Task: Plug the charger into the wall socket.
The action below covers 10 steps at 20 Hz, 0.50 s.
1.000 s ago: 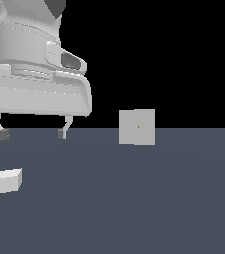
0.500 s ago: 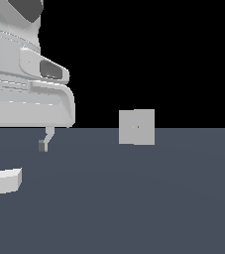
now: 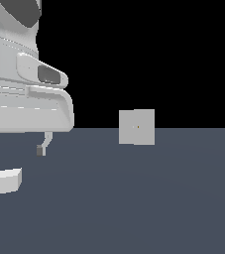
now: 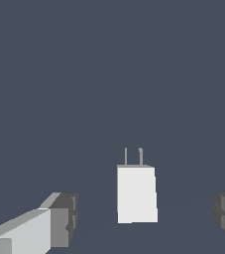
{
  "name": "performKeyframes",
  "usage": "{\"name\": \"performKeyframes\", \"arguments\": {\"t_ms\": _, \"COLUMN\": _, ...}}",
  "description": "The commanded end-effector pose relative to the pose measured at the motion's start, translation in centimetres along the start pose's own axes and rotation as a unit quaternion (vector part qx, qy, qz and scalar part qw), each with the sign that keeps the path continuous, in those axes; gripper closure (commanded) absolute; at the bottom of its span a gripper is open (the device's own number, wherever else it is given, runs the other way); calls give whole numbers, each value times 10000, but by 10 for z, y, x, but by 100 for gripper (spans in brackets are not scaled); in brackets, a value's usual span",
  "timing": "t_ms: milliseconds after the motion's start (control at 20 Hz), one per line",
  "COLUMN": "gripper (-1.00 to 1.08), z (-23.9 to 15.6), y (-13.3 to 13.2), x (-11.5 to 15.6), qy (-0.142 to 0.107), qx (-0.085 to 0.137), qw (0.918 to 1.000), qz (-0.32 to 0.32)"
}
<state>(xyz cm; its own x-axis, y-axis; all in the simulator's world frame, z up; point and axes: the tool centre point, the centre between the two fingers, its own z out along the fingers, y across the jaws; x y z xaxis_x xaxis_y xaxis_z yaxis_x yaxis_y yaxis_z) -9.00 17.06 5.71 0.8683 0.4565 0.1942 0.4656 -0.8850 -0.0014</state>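
From my remote station, the exterior view shows the arm's white body filling the exterior view's left. One gripper finger (image 3: 42,147) hangs below it, above the floor (image 3: 134,208). The charger (image 3: 7,181) lies on the floor, below that finger. The wall socket (image 3: 137,127) stands upright, well apart.

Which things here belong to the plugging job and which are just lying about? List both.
Part of the job:
- charger, lying on the floor, prongs showing
- wall socket, standing upright, apart from the charger
- tool, open, either side of the charger

Lying about:
- nothing else visible
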Motion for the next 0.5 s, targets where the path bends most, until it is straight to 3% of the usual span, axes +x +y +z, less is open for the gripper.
{"name": "performKeyframes", "arguments": {"t_ms": 0, "gripper": -92, "z": 7, "y": 0, "x": -2, "qy": -4, "qx": -1, "qw": 10000, "qz": -3}}
{"name": "performKeyframes", "arguments": {"t_ms": 450, "gripper": -92, "z": 41, "y": 0, "x": -9, "qy": 2, "qx": -8, "qw": 10000, "qz": -12}}
